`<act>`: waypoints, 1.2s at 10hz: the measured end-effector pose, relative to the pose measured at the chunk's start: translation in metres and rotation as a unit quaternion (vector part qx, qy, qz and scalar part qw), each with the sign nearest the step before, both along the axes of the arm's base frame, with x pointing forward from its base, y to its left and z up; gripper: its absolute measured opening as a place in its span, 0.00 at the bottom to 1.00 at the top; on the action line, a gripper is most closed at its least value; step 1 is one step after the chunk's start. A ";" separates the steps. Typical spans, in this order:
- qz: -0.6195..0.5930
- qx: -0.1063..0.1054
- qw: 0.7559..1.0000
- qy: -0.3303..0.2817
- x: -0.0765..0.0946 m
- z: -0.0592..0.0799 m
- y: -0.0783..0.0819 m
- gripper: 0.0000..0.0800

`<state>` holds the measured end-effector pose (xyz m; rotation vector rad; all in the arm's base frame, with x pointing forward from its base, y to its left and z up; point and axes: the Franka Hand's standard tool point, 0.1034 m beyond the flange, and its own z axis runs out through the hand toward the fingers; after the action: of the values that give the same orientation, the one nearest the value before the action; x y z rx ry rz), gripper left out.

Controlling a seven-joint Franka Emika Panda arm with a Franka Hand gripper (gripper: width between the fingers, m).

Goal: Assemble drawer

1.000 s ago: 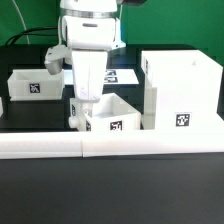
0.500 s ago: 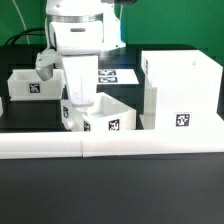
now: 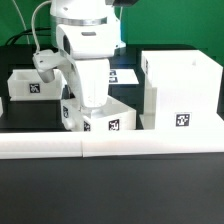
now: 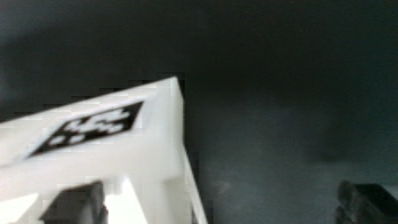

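The tall white drawer case with a square tag stands at the exterior view's right. A small tagged open-top tray sits just left of it, behind the rail. My gripper hangs down into this tray at its left part. In the wrist view the gripper is open, its fingers wide apart. The tray's tagged white wall lies against one finger, and only dark table shows across the rest of the gap. A second tagged tray sits at the far left.
A long low white border rail runs across the front. The marker board lies flat behind the arm. A cable loops off the arm at the upper left.
The arm has moved toward the exterior view's left and turned a little. The middle tray has shifted slightly left with it.
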<state>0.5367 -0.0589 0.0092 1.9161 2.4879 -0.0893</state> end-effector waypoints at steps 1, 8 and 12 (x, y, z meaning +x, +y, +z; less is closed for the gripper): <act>0.000 0.000 1.000 0.000 0.000 0.000 0.000 0.81; 0.039 0.001 0.999 0.013 0.002 -0.004 -0.003 0.81; 0.041 -0.001 0.999 0.023 0.002 -0.003 -0.003 0.81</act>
<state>0.5384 -0.0622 0.0061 1.8304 2.5902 -0.1359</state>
